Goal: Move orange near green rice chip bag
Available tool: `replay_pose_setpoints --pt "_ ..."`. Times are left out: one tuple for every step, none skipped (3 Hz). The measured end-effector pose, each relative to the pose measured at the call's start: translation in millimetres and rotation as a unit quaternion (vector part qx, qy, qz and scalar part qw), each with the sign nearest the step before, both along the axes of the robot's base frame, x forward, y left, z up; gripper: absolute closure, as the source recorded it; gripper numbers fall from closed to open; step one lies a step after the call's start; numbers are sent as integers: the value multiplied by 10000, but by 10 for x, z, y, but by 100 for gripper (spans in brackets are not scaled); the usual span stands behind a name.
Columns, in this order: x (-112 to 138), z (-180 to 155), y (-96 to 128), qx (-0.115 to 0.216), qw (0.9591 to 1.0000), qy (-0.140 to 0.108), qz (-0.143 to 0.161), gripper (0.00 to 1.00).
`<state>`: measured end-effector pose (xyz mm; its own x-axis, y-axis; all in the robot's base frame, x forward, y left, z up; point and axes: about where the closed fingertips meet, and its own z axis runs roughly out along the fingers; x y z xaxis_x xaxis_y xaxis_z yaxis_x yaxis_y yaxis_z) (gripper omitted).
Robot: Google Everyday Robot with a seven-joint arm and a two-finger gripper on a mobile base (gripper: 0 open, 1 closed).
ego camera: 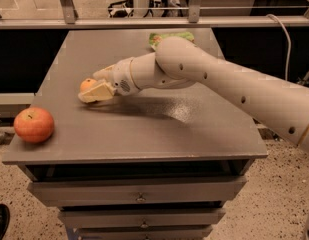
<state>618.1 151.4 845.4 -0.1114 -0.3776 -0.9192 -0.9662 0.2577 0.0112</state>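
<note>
Tool [93, 87] at small round orange [85, 84]

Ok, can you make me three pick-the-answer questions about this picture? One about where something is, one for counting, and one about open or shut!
1. Where is the gripper?
A. At the orange, on the left part of the table
B. Down on the floor
C. High up in the air

2. How many fruits are on the table?
A. One
B. Two
C. Four

3. How are the drawers under the table?
A. Pulled out
B. Shut
C. Gone

Answers:
1 A, the gripper is low over the table, right at the orange.
2 B, there is the orange and an apple at the front left corner.
3 B, the drawer fronts sit flush.
</note>
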Motion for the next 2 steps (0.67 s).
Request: replay_pose_setpoints --pt "-24 34 -97 26 9999 -14 -105 63" --pt "-45 230 -409 -5 9990 -240 -368 86"
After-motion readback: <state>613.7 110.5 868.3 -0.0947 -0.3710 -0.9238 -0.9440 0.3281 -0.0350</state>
